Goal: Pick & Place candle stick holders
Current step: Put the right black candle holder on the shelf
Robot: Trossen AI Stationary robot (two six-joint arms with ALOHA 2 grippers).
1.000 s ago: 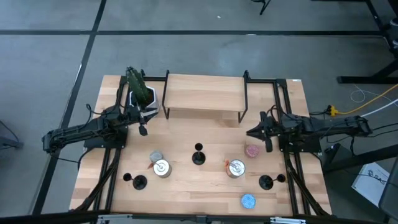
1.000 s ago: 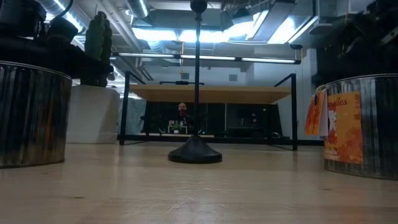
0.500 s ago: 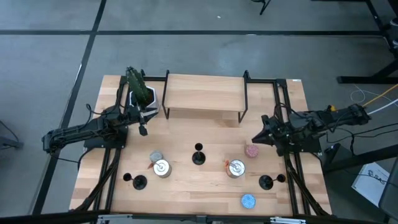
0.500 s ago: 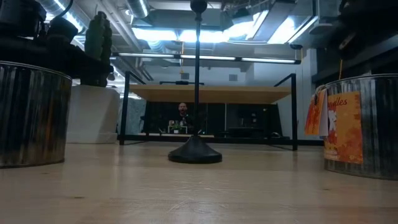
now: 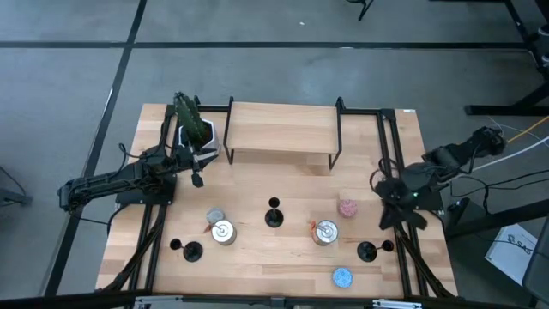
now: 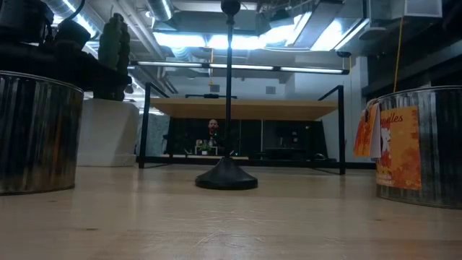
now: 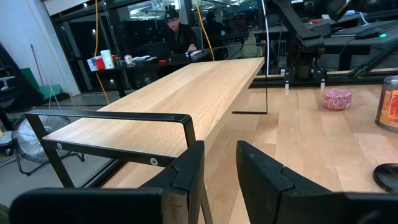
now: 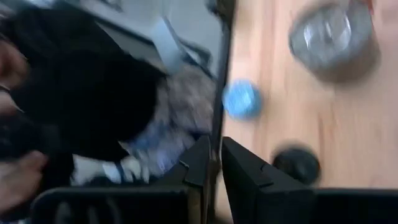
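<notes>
- So there are three small matte-black candle stick holders on the light wooden table (image 5: 257, 257): one in the middle (image 5: 274, 216), one near the front left (image 5: 190, 251), and one near the front right (image 5: 367, 251). Nothing is gripping any of them.
- In the low view the middle holder (image 6: 227, 175) stands upright, round flat base on the wood, thin stem going straight up to a little cup top.
- Two round silver tins sit either side of it: the left tin (image 5: 222, 232) and the right tin (image 5: 325, 233), which has an orange label.
- A pink round puck (image 5: 347, 208) lies just behind the right tin, and a blue round puck (image 5: 341, 276) sits at the front edge.
- The right gripper (image 5: 396, 215) hangs over the table's right edge, above the front-right holder; its wrist view shows the fingers (image 8: 245, 177) close together with a thin gap, holding nothing.
- The left gripper (image 5: 196, 178) waits at the back left by a green cactus in a white pot (image 5: 193, 127), fingers (image 7: 186, 174) slightly apart and empty, pointing along the raised wooden shelf on a black frame (image 5: 281, 130).
</notes>
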